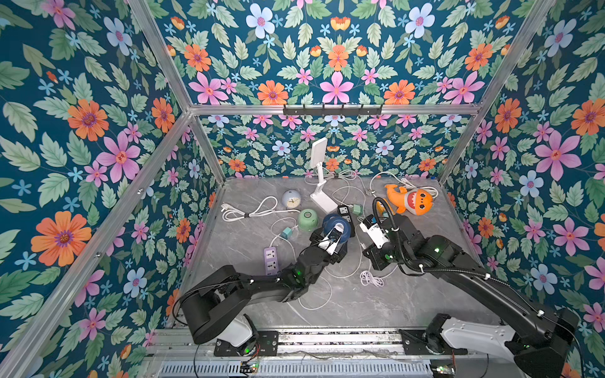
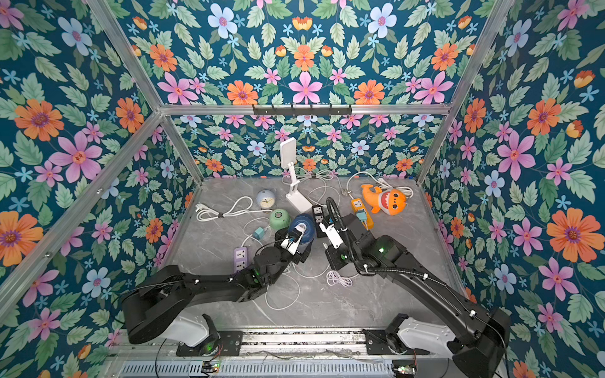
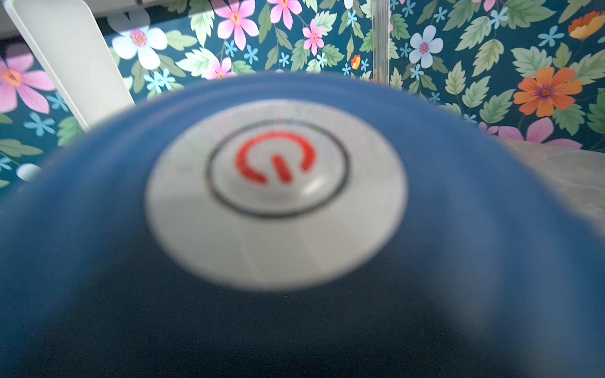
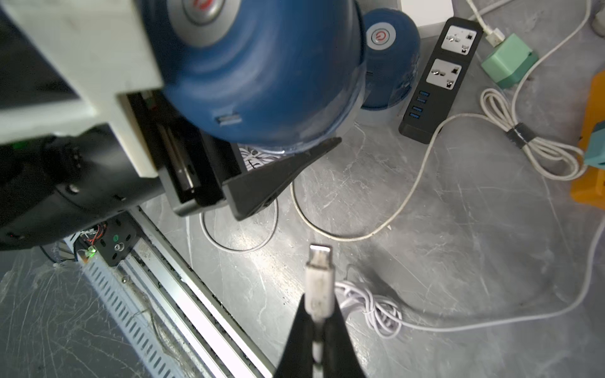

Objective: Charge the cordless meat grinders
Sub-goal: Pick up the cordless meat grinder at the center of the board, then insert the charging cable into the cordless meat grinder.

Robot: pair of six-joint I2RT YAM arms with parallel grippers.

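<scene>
My left gripper is shut on a navy blue cordless meat grinder, holding it tilted above the table. One black finger lies under the grinder's rim. The grinder fills the left wrist view, silvery top button facing the camera. A small port slot shows on its side. My right gripper is shut on a white cable plug, a short way from that slot. A second navy grinder stands by the black power strip. The pale green grinder sits to the left.
A black power strip, a purple one and an orange one lie on the grey table. There are also teal plug adapters, a pale-blue clock, a white lamp and an orange shark toy. White cables and a coil are strewn about.
</scene>
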